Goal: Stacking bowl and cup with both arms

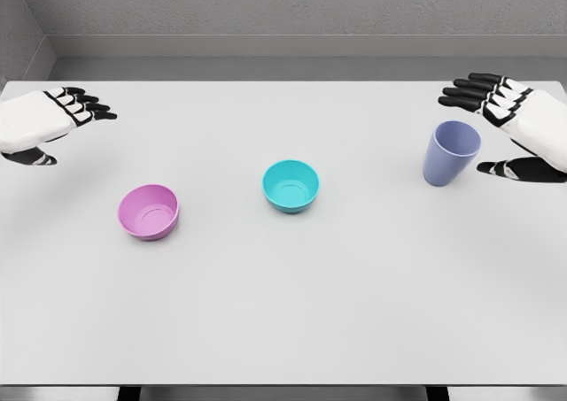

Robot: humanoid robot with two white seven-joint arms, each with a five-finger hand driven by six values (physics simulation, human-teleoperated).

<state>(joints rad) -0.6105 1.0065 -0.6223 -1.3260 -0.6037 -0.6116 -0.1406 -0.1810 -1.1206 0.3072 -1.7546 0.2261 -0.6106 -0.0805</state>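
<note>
I see nothing stacked yet: pink bowl point(149, 212), teal bowl point(291, 186) and cup point(451, 153) stand apart. My left hand point(49, 122) and right hand point(514, 122) are spread wide, holding nothing.

left hand point(44, 122) cut off at wrist by picture edge, right hand point(518, 127) likewise

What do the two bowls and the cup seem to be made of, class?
Pink bowl, teal bowl and blue cup: probably plastic, judging by uniform colour, thin walls and a soft matte sheen; being simulator renders, that stays a guess.
</note>
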